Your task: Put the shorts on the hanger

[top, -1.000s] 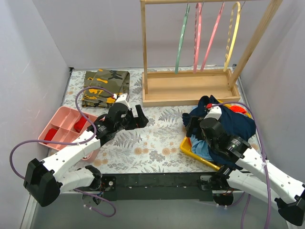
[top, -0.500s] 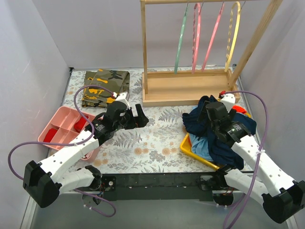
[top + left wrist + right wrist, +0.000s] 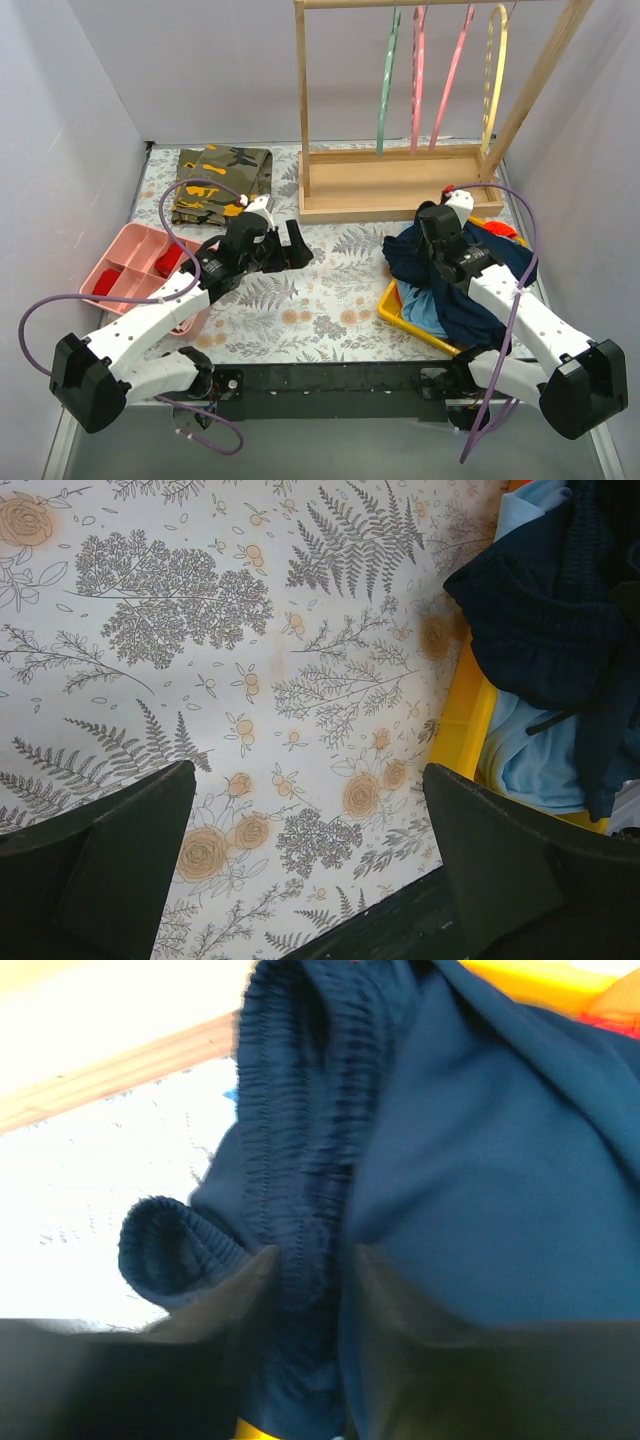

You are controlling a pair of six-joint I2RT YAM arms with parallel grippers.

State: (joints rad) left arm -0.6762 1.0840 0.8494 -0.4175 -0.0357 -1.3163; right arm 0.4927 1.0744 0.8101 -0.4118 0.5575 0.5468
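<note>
The dark navy shorts [image 3: 404,254] lie bunched over the left part of a yellow tray [image 3: 398,309] at the right. My right gripper [image 3: 433,233] is down on them. In the right wrist view its two fingers pinch a fold of the gathered waistband [image 3: 300,1140], so the right gripper [image 3: 310,1255] is shut on the shorts [image 3: 480,1160]. The pale green hanger [image 3: 386,80] hangs on the wooden rack [image 3: 400,186] at the back. My left gripper [image 3: 300,245] hovers open over the flowered cloth, left of the shorts [image 3: 540,620]; nothing lies between its fingers [image 3: 308,770].
Two pink hangers [image 3: 417,80] and a yellow hanger [image 3: 492,75] hang beside the green one. A light blue garment [image 3: 425,308] lies under the shorts in the tray [image 3: 462,715]. A camouflage garment [image 3: 220,180] lies at the back left, a pink divided tray [image 3: 125,265] at the left.
My right gripper swung back over the shorts, came down on the waistband and closed its fingers on it. The left arm has barely moved and stays open.
</note>
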